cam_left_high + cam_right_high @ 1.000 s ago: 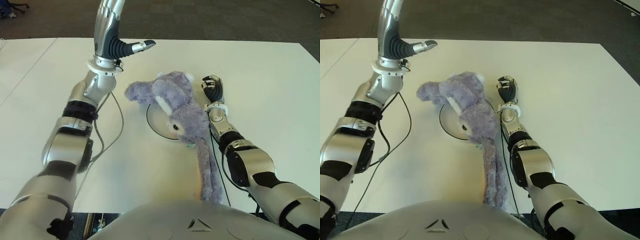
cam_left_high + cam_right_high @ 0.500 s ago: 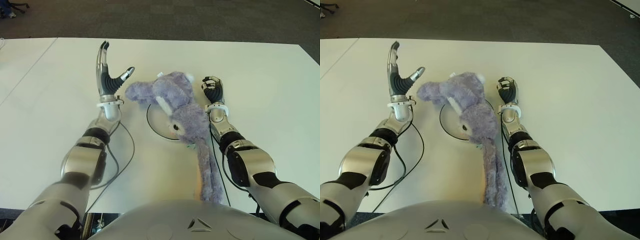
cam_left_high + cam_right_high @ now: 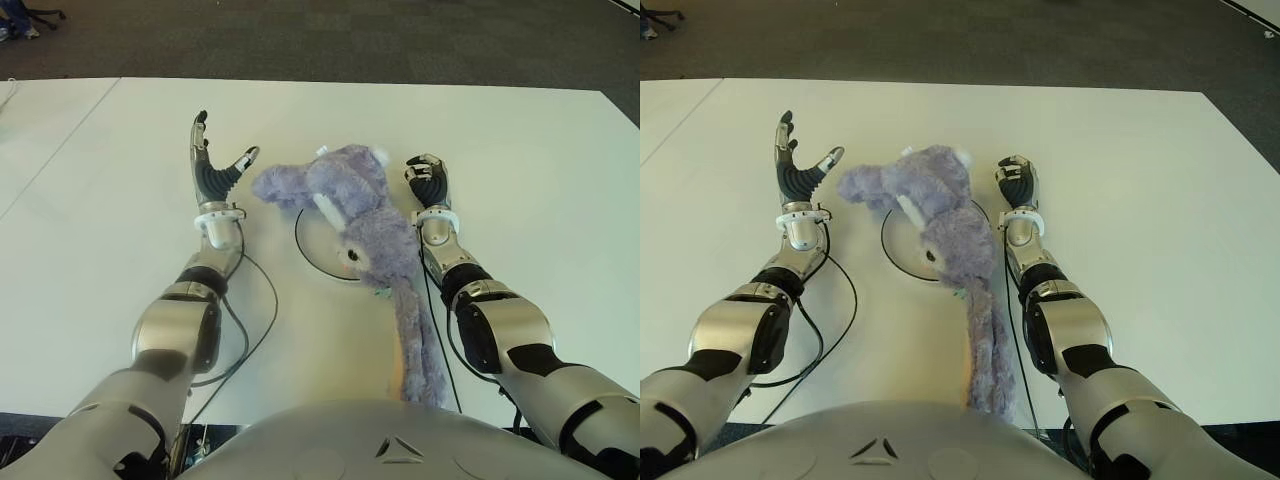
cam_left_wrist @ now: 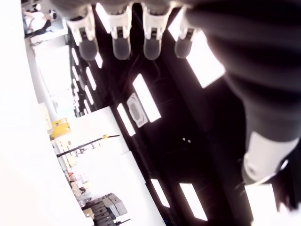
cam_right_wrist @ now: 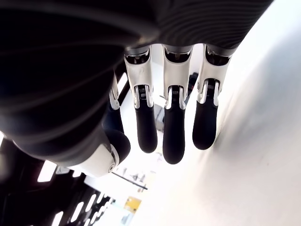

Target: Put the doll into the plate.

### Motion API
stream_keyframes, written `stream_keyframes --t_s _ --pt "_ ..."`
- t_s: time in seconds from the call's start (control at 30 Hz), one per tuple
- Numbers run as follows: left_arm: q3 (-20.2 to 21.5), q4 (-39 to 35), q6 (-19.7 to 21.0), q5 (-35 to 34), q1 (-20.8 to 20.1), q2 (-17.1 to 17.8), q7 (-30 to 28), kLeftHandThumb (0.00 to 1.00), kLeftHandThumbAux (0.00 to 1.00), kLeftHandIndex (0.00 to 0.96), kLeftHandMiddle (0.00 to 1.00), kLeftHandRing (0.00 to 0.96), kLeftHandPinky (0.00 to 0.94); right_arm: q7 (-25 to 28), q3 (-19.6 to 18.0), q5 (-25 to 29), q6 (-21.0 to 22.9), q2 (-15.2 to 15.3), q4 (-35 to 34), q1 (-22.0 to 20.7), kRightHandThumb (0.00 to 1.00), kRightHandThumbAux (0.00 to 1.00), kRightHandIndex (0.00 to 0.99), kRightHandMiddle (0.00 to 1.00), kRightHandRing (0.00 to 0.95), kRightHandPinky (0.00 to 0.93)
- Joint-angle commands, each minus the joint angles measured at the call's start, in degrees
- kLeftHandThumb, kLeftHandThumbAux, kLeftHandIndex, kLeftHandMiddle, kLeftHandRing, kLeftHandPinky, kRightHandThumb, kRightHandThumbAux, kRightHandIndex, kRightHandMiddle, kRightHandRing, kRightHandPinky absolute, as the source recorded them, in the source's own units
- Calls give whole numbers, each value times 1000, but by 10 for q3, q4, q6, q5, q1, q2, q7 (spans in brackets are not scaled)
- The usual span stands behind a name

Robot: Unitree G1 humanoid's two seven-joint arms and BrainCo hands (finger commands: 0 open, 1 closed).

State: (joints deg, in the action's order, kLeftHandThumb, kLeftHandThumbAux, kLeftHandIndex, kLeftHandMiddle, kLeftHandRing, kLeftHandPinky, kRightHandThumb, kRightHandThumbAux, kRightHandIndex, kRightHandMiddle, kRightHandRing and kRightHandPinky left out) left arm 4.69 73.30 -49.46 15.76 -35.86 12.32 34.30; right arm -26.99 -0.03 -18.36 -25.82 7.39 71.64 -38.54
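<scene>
Doll-placing looks nearly finished, and neither hand holds anything. The left hand (image 3: 212, 165) stands palm-up with fingers spread wide, just left of the soft lilac plush doll (image 3: 362, 225), apart from its leg. The right hand (image 3: 430, 181) shows just right of the doll's lower body, fingers loosely curled around nothing. The doll's head and upper body lie across the round white plate (image 3: 312, 247) with a thin dark rim, while its long ears trail off the plate toward the robot over the white table (image 3: 540, 180). A black cable (image 3: 262, 320) loops beside the left forearm. To finish well, I judge a hand should gather the trailing ears and fold them onto the plate, gripping the plush gently so that the head does not drag off.
</scene>
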Motion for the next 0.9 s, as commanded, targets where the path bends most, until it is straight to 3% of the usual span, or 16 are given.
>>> stream_keyframes --t_s 0.03,0.43,0.77,0.9 --pt "19 28 32 -32 34 -34 -32 0 684 0 0 0 0 8 8 -10 73 -13 72 110 684 738 399 339 433 481" --pt "28 26 51 -52 38 -48 -63 0 678 0 0 0 0 9 9 -13 78 -11 72 109 682 739 399 337 413 458" --pt "57 40 95 -90 59 -90 -147 0 731 0 0 0 6 12 11 -13 75 -7 71 109 684 739 399 335 432 475" --pt "77 46 148 -115 68 -103 -215 0 729 0 0 0 38 28 5 -4 74 -9 71 109 682 740 398 344 418 442"
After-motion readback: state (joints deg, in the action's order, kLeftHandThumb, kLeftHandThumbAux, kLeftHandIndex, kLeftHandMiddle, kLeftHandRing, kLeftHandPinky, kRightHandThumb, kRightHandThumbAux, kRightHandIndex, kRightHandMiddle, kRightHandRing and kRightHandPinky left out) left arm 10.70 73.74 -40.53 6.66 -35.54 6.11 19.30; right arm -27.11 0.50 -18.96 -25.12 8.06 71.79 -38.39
